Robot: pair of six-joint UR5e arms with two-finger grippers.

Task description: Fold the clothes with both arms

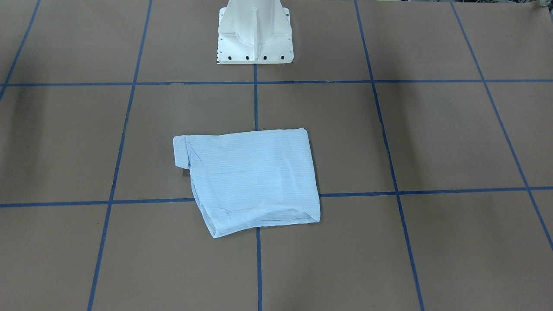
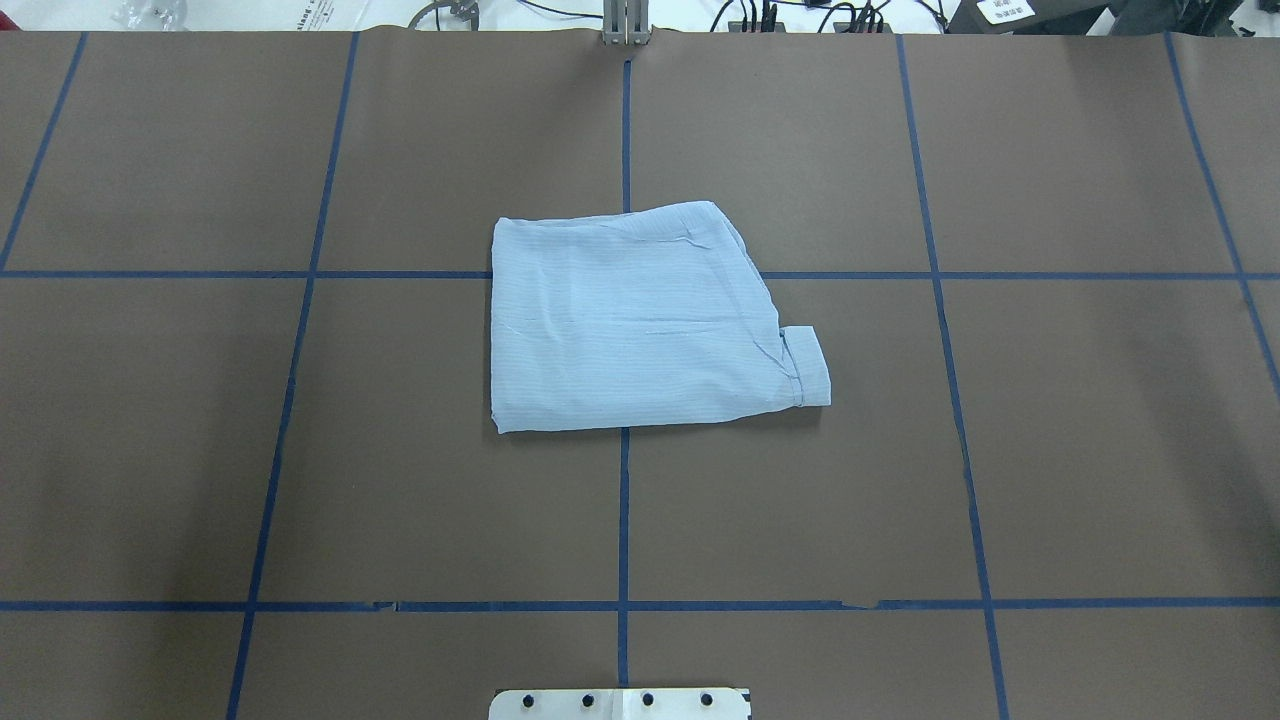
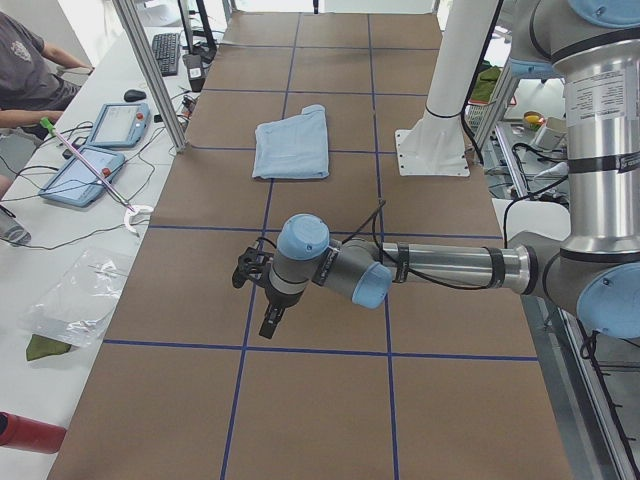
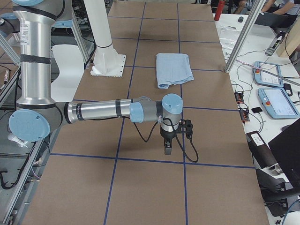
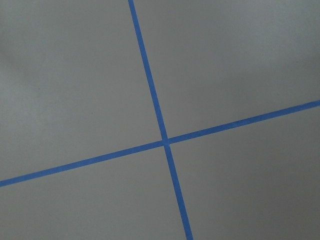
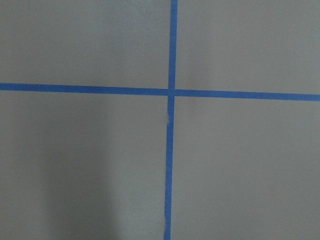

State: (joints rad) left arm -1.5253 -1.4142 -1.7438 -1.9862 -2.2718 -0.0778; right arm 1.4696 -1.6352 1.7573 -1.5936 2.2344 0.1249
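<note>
Covering the table [image 2: 200, 450]: brown paper, blue tape grid [image 2: 623, 500]. Near edge, white pedestal [image 2: 620, 703]. Folded shirt [image 2: 640, 320] flat mid-table, over a tape crossing. Far edge, cables [image 2: 770, 15]. Left gripper [image 3: 271, 323] and right gripper [image 4: 167, 148] hang well apart from the shirt; how open, cannot tell.

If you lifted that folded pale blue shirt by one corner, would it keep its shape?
Probably not: the pale blue shirt looks thin and creased, so it would likely droop and unfold. It lies flat, so probably light. Its protruding cuff might flop first.
</note>
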